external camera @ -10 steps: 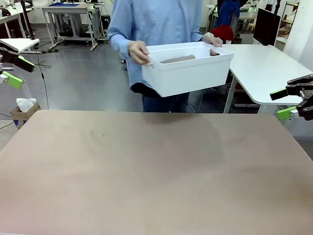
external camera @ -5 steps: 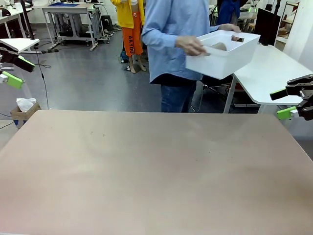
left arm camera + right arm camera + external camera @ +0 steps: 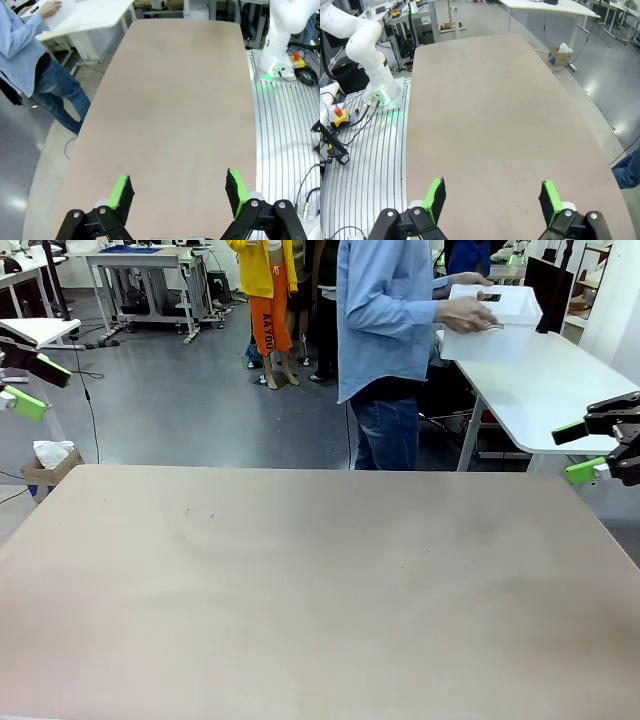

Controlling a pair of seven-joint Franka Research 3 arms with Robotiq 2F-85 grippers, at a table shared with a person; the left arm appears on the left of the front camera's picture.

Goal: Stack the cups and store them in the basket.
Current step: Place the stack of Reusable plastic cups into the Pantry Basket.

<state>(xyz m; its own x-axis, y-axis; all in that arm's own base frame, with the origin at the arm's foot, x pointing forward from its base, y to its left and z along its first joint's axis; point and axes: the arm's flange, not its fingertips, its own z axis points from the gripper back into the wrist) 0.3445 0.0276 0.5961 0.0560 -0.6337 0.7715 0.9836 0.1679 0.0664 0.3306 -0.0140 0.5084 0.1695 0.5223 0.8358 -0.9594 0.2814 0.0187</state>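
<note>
Both tools hang with jaws spread and nothing between them: the left tool (image 3: 177,192) over the tabletop's (image 3: 320,590) left edge, the right tool (image 3: 491,200) over its right edge (green pads facing each other across a wide gap). Beyond the far edge, a person in a blue shirt (image 3: 385,315) stands turned away, both hands (image 3: 465,313) on the white basket (image 3: 495,320), which is at a second white table (image 3: 545,375) past the far right corner.
</note>
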